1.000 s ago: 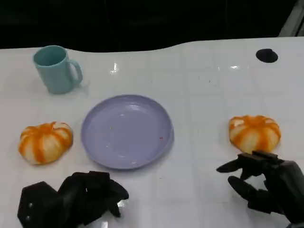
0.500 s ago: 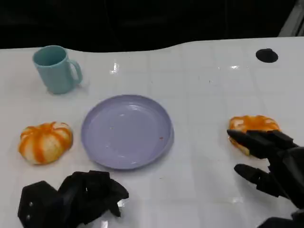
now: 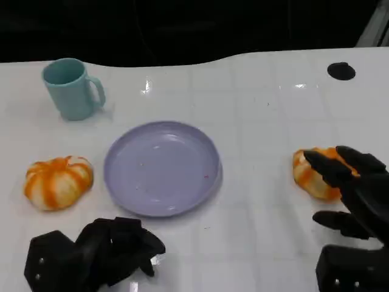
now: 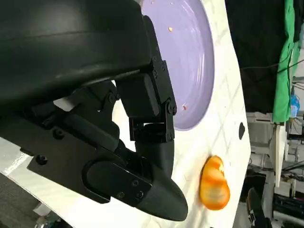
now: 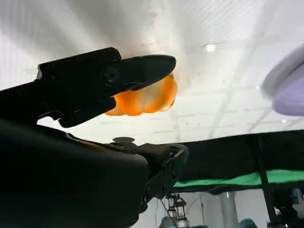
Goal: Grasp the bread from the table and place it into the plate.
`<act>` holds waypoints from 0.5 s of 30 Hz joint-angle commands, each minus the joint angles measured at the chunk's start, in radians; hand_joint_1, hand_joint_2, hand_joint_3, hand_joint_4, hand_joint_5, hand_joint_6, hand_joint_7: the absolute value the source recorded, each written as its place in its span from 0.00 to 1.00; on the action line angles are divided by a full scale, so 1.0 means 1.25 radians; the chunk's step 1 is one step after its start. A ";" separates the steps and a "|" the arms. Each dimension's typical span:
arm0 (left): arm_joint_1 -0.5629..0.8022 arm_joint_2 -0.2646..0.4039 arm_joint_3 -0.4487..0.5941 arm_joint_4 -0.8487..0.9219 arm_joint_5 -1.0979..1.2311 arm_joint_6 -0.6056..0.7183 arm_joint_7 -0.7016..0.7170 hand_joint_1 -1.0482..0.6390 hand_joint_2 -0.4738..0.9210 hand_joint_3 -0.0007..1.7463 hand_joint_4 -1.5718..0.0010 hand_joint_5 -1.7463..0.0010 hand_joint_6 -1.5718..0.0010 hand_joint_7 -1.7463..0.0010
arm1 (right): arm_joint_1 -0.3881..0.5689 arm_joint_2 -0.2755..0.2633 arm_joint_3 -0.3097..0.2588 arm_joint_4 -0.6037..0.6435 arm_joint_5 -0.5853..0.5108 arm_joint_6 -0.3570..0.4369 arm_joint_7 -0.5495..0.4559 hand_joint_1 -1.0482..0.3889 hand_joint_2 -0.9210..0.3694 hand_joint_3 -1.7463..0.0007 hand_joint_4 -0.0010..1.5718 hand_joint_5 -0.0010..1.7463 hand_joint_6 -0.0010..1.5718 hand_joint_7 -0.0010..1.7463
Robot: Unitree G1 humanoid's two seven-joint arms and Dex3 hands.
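Observation:
Two orange-and-white striped bread rolls lie on the white table. One bread roll [image 3: 58, 181] sits left of the empty lavender plate [image 3: 162, 167]. The other bread roll [image 3: 311, 174] lies at the right, partly covered by my right hand [image 3: 354, 194], whose fingers are spread over its near side without closing on it. In the right wrist view a finger [image 5: 118, 71] reaches across that bread roll [image 5: 149, 99]. My left hand [image 3: 97, 252] rests low near the front edge, fingers curled in on nothing. The left wrist view shows the plate [image 4: 190, 61] and the right bread roll [image 4: 214, 184] beyond my left hand [image 4: 142, 142].
A teal mug [image 3: 72, 88] stands at the back left, handle to the right. A small black round mark [image 3: 341, 70] sits at the back right of the table. The plate's edge [image 5: 289, 90] shows in the right wrist view. Darkness lies beyond the table's far edge.
My right hand has risen and moved forward, from in front of the right bread roll to over it, hiding much of it. The left hand has stayed put.

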 commanded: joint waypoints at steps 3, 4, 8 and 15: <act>0.009 0.006 0.004 0.003 0.003 -0.002 0.006 0.01 0.94 0.00 0.43 0.14 0.12 0.67 | -0.067 -0.014 0.032 0.018 -0.016 0.056 0.050 0.33 0.01 0.97 0.02 0.07 0.11 0.01; 0.009 0.006 0.005 0.002 0.003 -0.001 0.006 0.01 0.94 0.00 0.43 0.14 0.12 0.67 | -0.072 -0.014 0.036 0.021 -0.018 0.061 0.052 0.34 0.01 0.98 0.02 0.07 0.11 0.01; 0.011 0.006 0.004 -0.001 0.004 0.000 0.006 0.01 0.94 0.00 0.43 0.14 0.12 0.67 | -0.116 -0.002 0.063 0.054 -0.027 0.085 0.066 0.38 0.03 1.00 0.04 0.09 0.14 0.01; 0.015 0.003 0.003 -0.007 0.005 0.002 0.010 0.01 0.94 0.00 0.43 0.14 0.11 0.67 | -0.168 0.015 0.096 0.119 -0.022 0.104 0.072 0.45 0.08 1.00 0.06 0.11 0.17 0.02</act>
